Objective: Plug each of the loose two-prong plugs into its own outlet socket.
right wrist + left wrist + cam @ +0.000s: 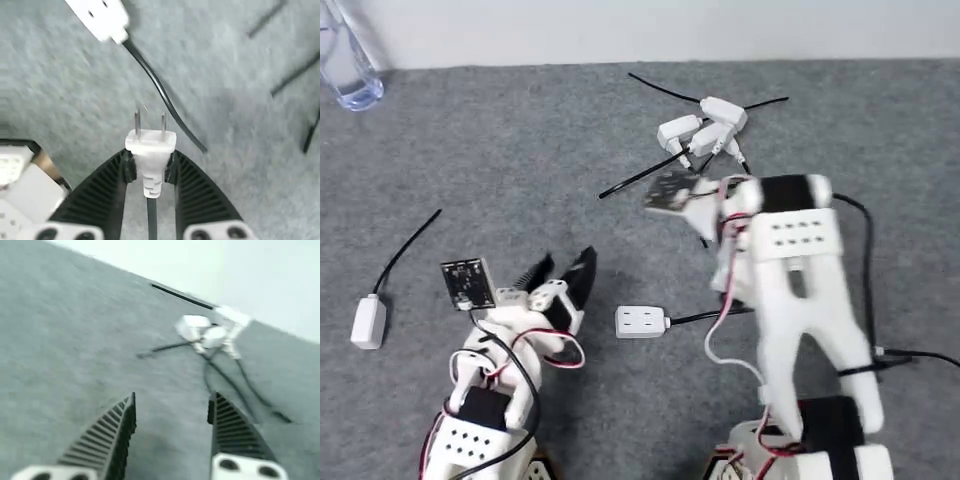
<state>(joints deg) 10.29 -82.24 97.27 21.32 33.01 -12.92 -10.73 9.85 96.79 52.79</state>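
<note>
My right gripper [150,161] is shut on a white two-prong plug [150,145], held a little above the grey mat. Its prongs point toward a white outlet socket [100,17] on a black cord, with a gap between them. In the high view that socket [641,321] lies mid-table, beside the right arm [790,250]. My left gripper [565,262] is open and holds nothing, just left of the socket. A cluster of white plugs and sockets [705,130] with black cords lies farther back, also seen ahead of the left gripper [172,400] as a cluster [205,332].
A white block on a black cord [367,322] lies at the left edge of the mat. A clear bottle [345,70] stands in the far left corner. Black cords [640,180] trail out from the cluster. A white wall edge runs along the back.
</note>
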